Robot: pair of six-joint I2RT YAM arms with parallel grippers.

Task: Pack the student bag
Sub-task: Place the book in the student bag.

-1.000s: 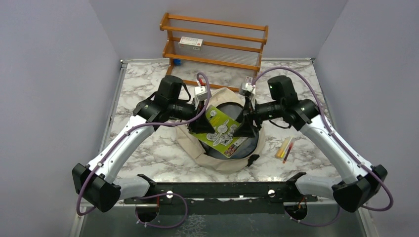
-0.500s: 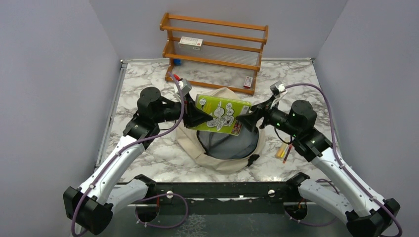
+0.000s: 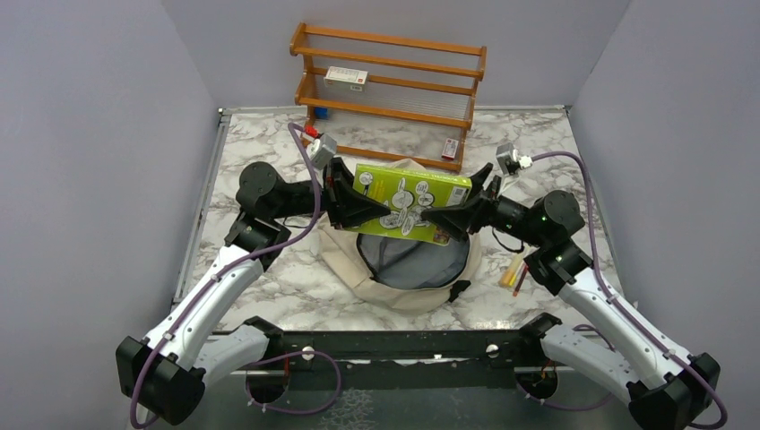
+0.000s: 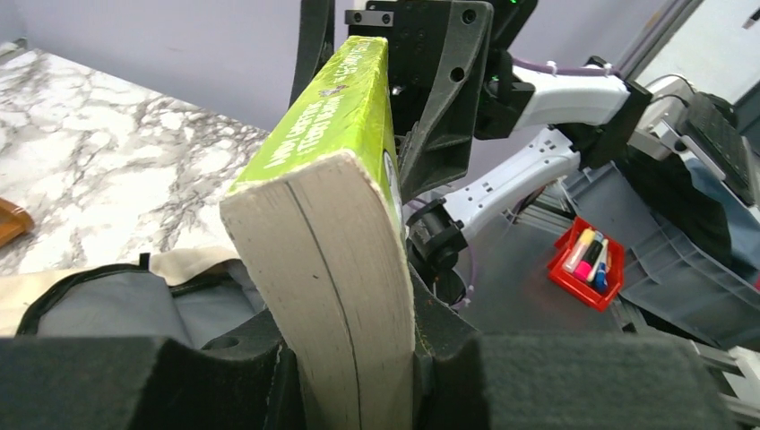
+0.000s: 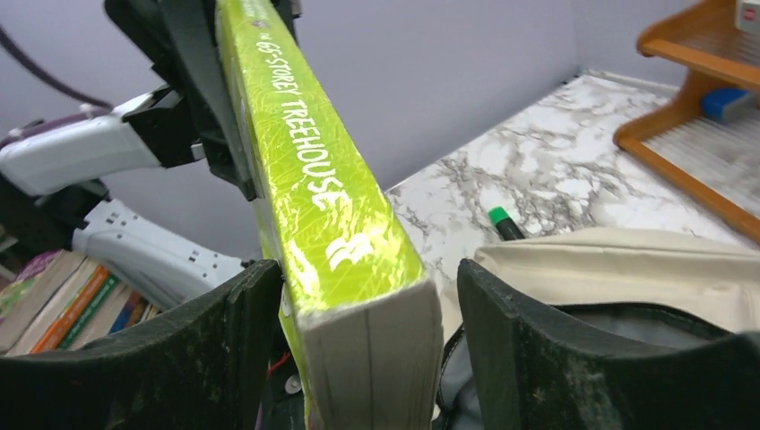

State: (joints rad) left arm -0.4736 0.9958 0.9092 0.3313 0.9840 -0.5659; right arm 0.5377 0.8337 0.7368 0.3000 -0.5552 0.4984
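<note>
Marble table [image 3: 251,143] below, 2 arms reach inward (elbows bent). Left gripper [image 3: 348,202] clamps and right gripper [image 3: 446,215] closes on 1 green book [image 3: 408,199] over the student bag [image 3: 394,296].

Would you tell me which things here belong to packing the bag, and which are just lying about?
In the job: student bag; green book, held above it.
Lying about: wooden rack; small box on its shelf; markers beside the bag, possibly for packing later.
</note>
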